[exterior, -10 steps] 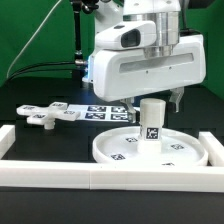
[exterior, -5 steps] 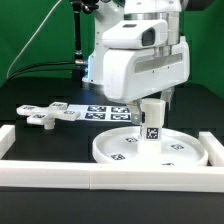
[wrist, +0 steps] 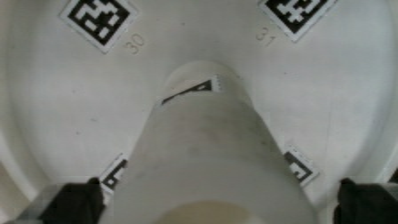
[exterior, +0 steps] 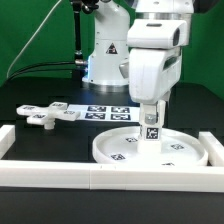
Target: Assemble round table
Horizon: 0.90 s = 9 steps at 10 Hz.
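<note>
White plastic parts make up the round table, and 2 of its 3 pieces already stand together: the short cylindrical post (exterior: 152, 124) rises upright from the middle of the large rimmed round disc (exterior: 115, 150), which lies flat on the black counter (exterior: 45, 145) toward the exterior view's right, just behind the near border rail (exterior: 100, 174). The pincer (exterior: 152, 108) hangs directly over the post with its jaws spread wide; in the wrist view the 2 dark fingertips (wrist: 75, 198) stand on either side of the post's top (wrist: 217, 150) with a gap showing, so it looks released, not clamped on anything. Whether the post is screwed fully home or only seated in its socket cannot be told from these views. The cross-shaped foot (exterior: 45, 115) stands on its short stub on the counter at the exterior view's left, well apart from the disc and untouched, beside the marker board (exterior: 100, 110), which sits farther back, between the foot and the arm's base. Judged from this, the job is roughly midway: the post is placed, perhaps needing more turns, and the foot has yet to be fetched, set on top of the post and tightened.
</note>
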{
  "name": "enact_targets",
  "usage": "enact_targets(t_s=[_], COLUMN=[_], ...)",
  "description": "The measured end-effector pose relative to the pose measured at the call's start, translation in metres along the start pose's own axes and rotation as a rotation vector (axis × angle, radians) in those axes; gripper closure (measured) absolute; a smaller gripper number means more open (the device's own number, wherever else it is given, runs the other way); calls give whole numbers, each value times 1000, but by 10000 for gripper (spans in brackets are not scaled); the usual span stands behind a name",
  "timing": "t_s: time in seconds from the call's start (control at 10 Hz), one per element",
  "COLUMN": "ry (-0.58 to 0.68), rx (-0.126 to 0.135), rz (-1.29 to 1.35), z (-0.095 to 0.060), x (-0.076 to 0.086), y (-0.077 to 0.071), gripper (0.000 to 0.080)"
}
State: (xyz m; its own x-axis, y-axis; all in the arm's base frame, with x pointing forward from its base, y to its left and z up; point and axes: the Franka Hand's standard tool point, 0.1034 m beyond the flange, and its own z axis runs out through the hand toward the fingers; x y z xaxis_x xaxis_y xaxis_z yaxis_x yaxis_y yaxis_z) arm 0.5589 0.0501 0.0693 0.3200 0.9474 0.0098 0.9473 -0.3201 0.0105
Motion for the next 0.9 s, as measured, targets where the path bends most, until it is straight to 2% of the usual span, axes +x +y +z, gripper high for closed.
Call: enact_targets(t_s=[0.6, 0.7, 0.8, 0.9], ry=[-26, -31, -31, -31], rx=[-2, -1, -2, -1], rz=[-337, -399, -385, -384], z=[1, 1, 1, 1], x=[-6, -9, -9, -10], y=[1, 2, 2, 2], gripper=[150, 280, 280, 396])
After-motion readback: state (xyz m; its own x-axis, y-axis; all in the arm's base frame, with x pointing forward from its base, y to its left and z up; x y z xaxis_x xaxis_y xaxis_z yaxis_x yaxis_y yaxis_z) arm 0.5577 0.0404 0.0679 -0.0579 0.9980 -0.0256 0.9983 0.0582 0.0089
